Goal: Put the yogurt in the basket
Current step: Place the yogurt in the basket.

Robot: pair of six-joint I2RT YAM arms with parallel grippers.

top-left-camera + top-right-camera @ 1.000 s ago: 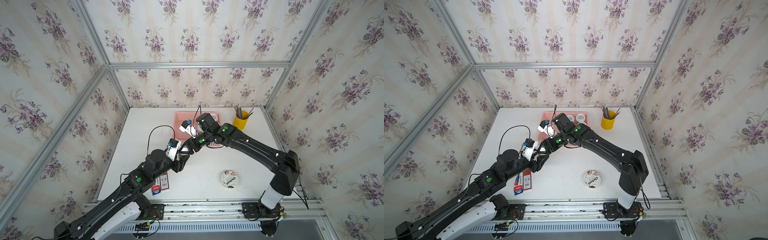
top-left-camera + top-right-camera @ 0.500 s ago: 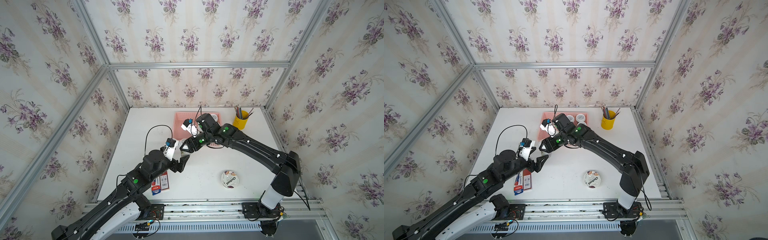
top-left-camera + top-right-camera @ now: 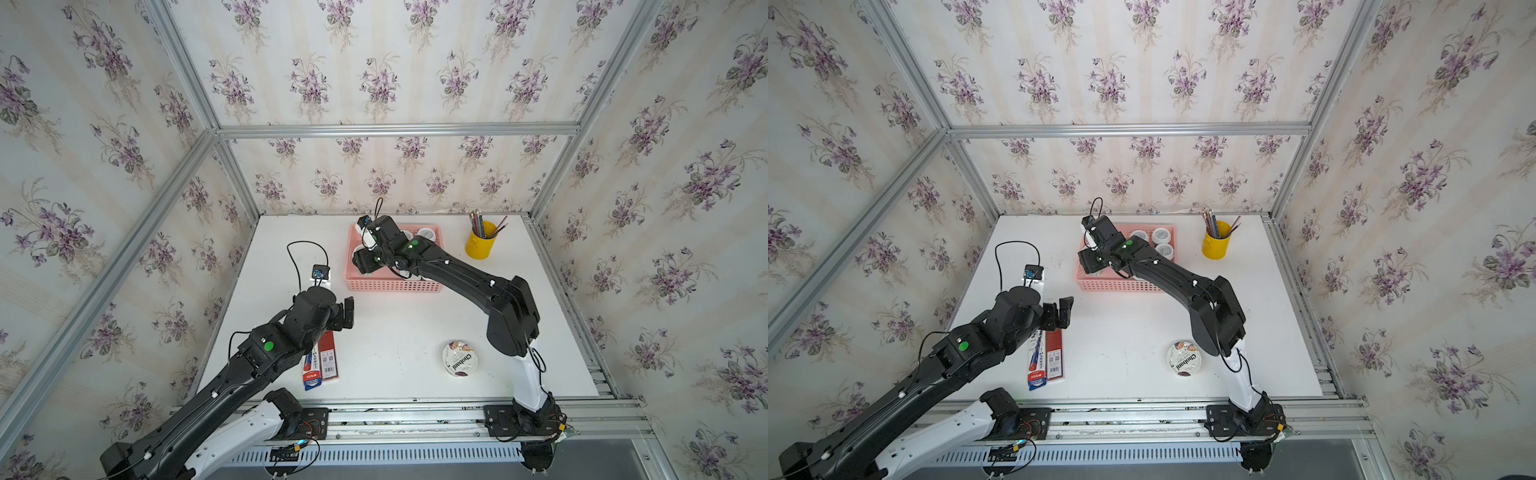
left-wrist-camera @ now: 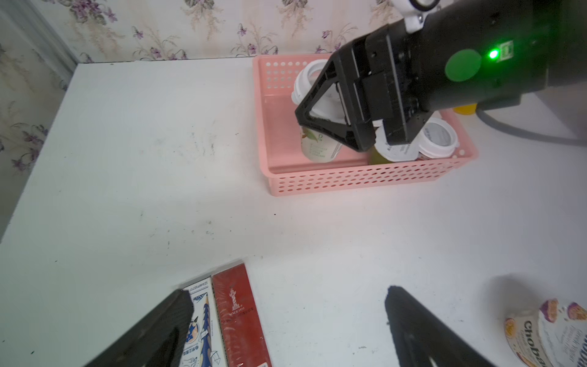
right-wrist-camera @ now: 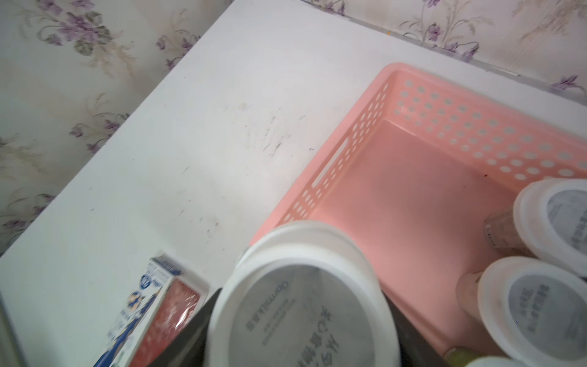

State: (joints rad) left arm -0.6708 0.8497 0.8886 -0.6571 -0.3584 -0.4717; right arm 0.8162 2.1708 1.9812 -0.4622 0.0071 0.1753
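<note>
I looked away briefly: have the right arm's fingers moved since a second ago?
Yes. The right arm's fingers, gripping a yogurt cup, went from outside the basket's near wall to above its floor.

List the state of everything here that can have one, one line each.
left gripper: open, empty.
right gripper: shut on small yogurt cup, over the basket.
small yogurt cup: lidded, held.
basket: upright, lidded cups inside.
Chobani cup: lidded, on the table, outside basket.
yellow pencil cup: upright, holding pencils.
pencil boxes: lying flat.
</note>
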